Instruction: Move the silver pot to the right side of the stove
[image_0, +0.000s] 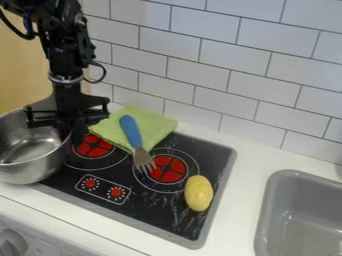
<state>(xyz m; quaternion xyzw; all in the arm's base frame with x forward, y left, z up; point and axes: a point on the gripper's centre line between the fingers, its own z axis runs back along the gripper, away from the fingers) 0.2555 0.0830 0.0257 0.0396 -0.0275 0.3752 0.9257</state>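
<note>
Pointing down, the gripper (70, 137) hangs at the silver pot (25, 167).

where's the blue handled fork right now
In the camera view, the blue-handled fork lies right of the pot, its handle on the green cloth and its tines by the right burner.

Bright, soft, even light, glints on the silver pot (28, 169)
</note>
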